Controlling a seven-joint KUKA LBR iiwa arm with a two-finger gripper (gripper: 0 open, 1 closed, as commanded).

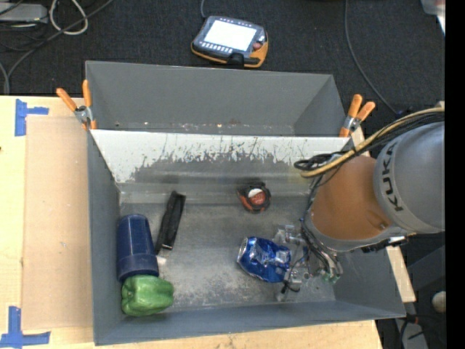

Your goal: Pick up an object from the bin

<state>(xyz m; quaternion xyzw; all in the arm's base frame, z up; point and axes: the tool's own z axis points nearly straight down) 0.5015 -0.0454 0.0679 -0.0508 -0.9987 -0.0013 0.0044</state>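
The gripper [294, 271] is sitting low at the front right of the bin [218, 104], right up against a crumpled blue drink can. Honestly can't tell if it's gripping anything.

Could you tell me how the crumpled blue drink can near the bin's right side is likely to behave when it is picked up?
The blue drink can looks crumpled and creased, but it is probably fairly stiff and light for its size. Its shiny surface suggests it may slip in a grasp. Crushed and dented, it seems unlikely to roll.
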